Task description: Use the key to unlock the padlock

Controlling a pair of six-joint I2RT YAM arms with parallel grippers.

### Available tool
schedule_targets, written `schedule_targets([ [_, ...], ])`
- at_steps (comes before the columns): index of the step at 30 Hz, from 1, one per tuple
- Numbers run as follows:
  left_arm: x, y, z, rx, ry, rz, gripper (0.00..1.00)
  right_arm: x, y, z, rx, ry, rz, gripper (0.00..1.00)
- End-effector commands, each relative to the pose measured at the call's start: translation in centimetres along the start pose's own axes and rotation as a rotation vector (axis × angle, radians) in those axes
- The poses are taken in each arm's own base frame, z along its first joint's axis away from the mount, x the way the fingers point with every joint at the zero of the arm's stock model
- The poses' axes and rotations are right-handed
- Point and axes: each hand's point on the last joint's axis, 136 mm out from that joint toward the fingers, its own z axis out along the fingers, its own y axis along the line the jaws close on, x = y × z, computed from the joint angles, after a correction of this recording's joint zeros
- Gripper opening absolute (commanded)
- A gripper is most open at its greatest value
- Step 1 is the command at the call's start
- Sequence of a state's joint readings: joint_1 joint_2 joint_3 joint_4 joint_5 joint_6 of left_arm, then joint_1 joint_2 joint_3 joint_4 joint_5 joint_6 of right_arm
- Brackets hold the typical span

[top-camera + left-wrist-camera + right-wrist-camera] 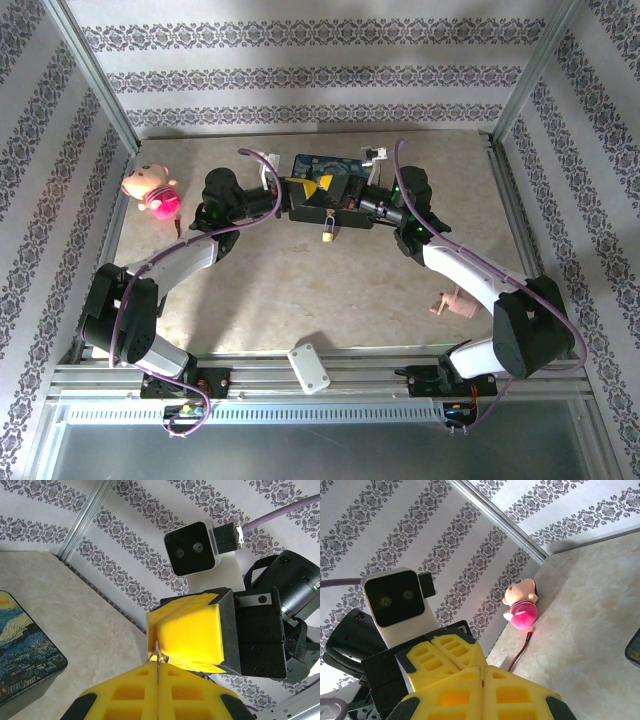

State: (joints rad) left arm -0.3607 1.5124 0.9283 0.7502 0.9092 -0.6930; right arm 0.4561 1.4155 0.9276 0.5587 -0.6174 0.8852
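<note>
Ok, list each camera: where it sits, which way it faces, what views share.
Top external: above and behind the bases, looking down on the table; both arms, left gripper and right gripper close together high above the padlock.
Left wrist: on that wrist, facing the right gripper and wall; own yellow fingers below.
Right wrist: facing the left gripper and pink toy; own yellow fingers below.
Shared: wrist views face each other; top and left wrist show the blue tin.

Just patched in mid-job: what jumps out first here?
The left gripper and right gripper, both shut, meet tip to tip over the far middle of the table. The tiny brass padlock sits well below their tips. A dark blue painted tin sits just behind, and a pink toy lies at far left.
</note>
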Motion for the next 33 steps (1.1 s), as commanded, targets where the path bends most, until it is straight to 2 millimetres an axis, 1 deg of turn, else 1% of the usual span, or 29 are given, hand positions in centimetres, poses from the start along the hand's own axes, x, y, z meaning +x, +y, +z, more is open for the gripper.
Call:
schedule_targets([
  [1, -2.3, -2.8, 0.3, 0.074, -0.047, 0.089, 0.02, -0.4, 1.3, 0.4, -0.043, 0.004, -0.020, 0.00],
  [2, -2.3, -2.8, 0.3, 0.075, -0.045, 0.090, 0.00, -0.4, 1.2, 0.5, -0.041, 0.005, -0.017, 0.00],
  [5, -2.1, -2.8, 0.2, 0.065, -0.032, 0.091, 0.00, -0.3, 1.1, 0.4, -0.041, 0.012, -0.012, 0.00],
  [6, -1.9, -2.7, 0.2, 0.055, -0.021, 0.091, 0.00, -0.4, 1.1, 0.3, -0.039, 0.013, -0.013, 0.03],
  [7, -1.7, -2.7, 0.1, 0.044, -0.006, 0.100, 0.00, -0.5, 1.0, 0.1, -0.032, 0.012, -0.017, 0.13],
  [9, -1.2, -2.6, -0.2, 0.015, 0.037, 0.116, 0.00, -1.0, 0.9, -0.5, -0.011, 0.004, -0.035, 0.24],
  [10, -1.1, -2.9, -0.4, 0.003, 0.055, 0.132, 0.00, -1.1, 0.8, -0.9, 0.008, 0.001, -0.049, 0.27],
  [14, 0.2, -2.9, -1.4, -0.072, 0.171, 0.166, 0.00, -1.3, 0.7, -2.7, 0.070, 0.006, -0.132, 0.32],
  [18, 1.6, -3.5, -2.3, -0.090, 0.300, 0.162, 0.00, -1.1, 2.0, -4.6, 0.047, 0.021, -0.234, 0.38],
  [20, 2.7, -3.8, -2.8, -0.096, 0.384, 0.149, 0.00, -0.8, 3.2, -5.6, 0.014, 0.030, -0.286, 0.39],
  [23, 4.1, -3.7, -3.4, -0.106, 0.488, 0.120, 0.00, 0.3, 4.8, -6.4, -0.047, 0.065, -0.346, 0.40],
  [26, 4.9, -4.4, -3.4, -0.078, 0.551, 0.133, 0.00, 0.9, 5.6, -6.7, -0.078, 0.098, -0.374, 0.42],
  [27, 5.0, -4.7, -3.3, -0.062, 0.559, 0.141, 0.00, 1.3, 6.0, -6.7, -0.103, 0.117, -0.379, 0.41],
  [29, 5.1, -5.8, -3.0, -0.017, 0.568, 0.170, 0.00, 2.2, 6.8, -6.5, -0.157, 0.167, -0.376, 0.35],
  [33, 4.7, -7.6, -2.5, 0.062, 0.550, 0.215, 0.00, 3.8, 7.9, -5.8, -0.231, 0.255, -0.365, 0.34],
])
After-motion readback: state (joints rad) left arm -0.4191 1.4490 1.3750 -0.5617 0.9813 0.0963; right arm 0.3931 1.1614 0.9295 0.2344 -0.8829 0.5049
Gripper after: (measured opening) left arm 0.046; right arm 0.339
